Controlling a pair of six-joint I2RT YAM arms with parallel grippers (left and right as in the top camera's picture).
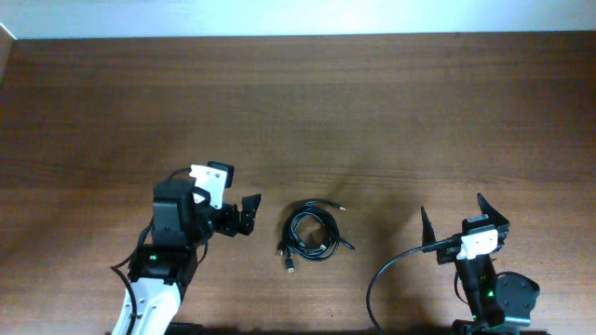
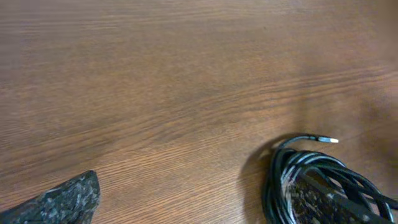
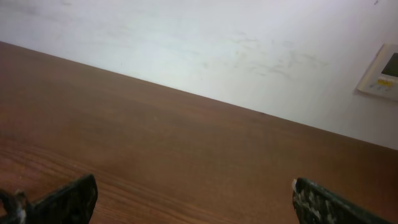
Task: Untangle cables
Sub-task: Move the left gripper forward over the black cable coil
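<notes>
The left arm reaches low toward three o'clock, its claw point(image 1: 247, 216) spread apart just beside the coiled cables point(image 1: 310, 233) at mid-table point(image 1: 372, 112), while the right arm's claw point(image 1: 454, 221), at five o'clock, gapes wide toward twelve.

The brown wooden tabletop point(image 1: 372, 102) meets a plain white wall point(image 3: 205, 43). A small panel point(image 3: 380, 73) hangs there.
</notes>
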